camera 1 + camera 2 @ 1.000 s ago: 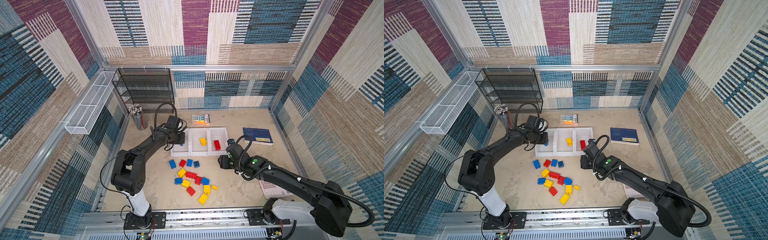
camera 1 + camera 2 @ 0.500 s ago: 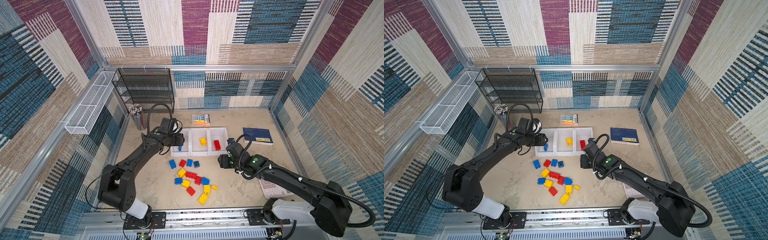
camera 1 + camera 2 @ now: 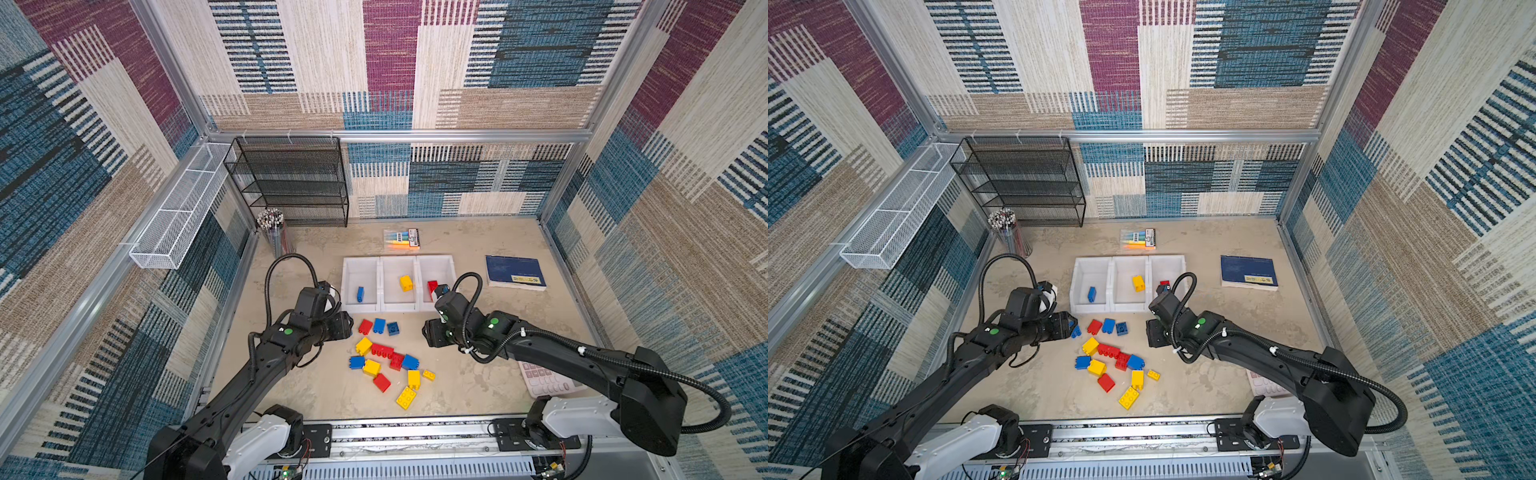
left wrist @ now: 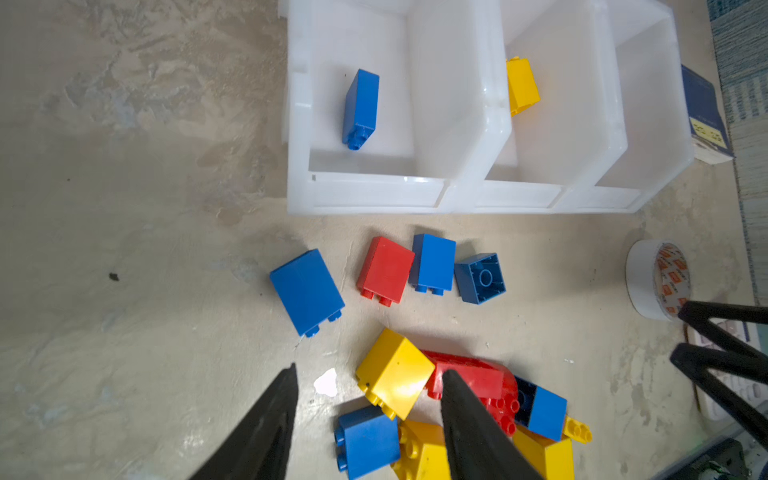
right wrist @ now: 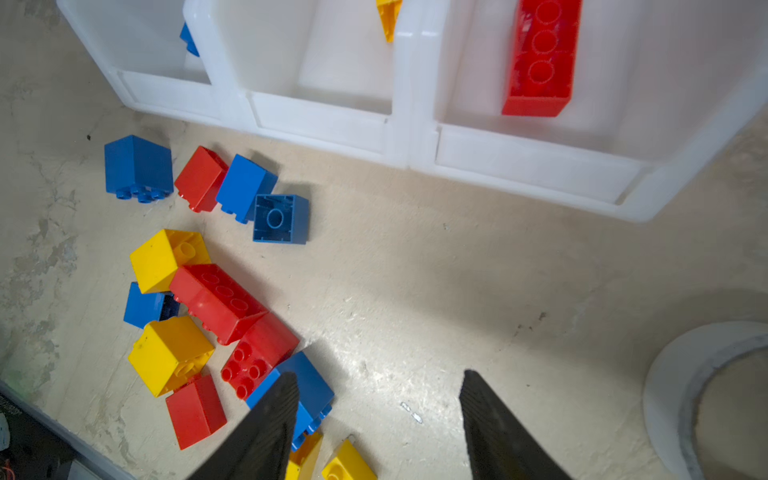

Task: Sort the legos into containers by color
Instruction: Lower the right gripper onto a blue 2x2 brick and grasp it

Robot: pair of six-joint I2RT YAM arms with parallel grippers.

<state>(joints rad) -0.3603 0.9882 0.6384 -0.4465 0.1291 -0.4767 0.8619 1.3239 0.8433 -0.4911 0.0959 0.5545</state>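
My left gripper [image 4: 368, 374] stands open with nothing between its black fingers. My right gripper [image 5: 379, 374] is parted too, with bare beige tabletop [image 5: 415, 270] and a few bricks below it.

The three joined white plastic bins [image 3: 380, 286] sit in the middle of both top views. Just below them, between my arms, lies the loose heap of red, blue and yellow studded bricks [image 3: 386, 359].

In a top view, only a corner of the long red brick [image 3: 432, 286] in the right-hand bin shows beside my right wrist. My right wrist camera shows most of it: hollow underside up, long axis running from back wall to front lip.

In the left-hand bin, my left wrist camera shows the small blue brick [image 4: 360, 109] on its side. Its long axis runs the same way, studs toward the lip. The yellow brick [image 4: 521, 85] in the middle bin is half hidden there by a bin wall.

A large blue brick [image 4: 306, 291] lies on its side, studs facing away from the bins. In a top view only its edge [image 3: 1076, 331] peeks past my left gripper.

The white roll of tape [image 4: 652, 282] appears in my wrist cameras only. A pale pink keypad [image 3: 544, 380], perhaps a calculator, is mostly covered by my right arm.
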